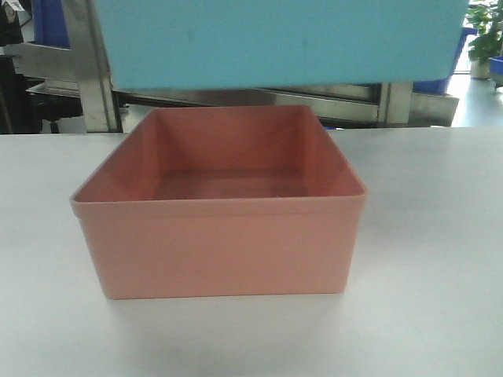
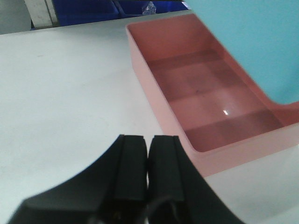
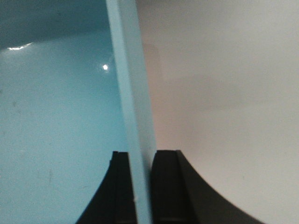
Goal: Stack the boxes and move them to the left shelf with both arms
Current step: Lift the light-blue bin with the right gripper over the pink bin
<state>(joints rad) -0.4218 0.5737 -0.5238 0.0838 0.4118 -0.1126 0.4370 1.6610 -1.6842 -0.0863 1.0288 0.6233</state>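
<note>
Front view: the pink tub point(image 1: 224, 236) sits upright and empty on the white table point(image 1: 440, 275). The blue tub point(image 1: 275, 39) hangs in the air above its far side, with a metal rack point(image 1: 93, 78) behind.

Left wrist view: the left gripper point(image 2: 148, 163) has its pads pressed together on nothing, over bare table beside the pink tub.

Right wrist view: the right gripper point(image 3: 140, 161) pinches the blue tub's side wall, one pad inside, one outside.
</note>
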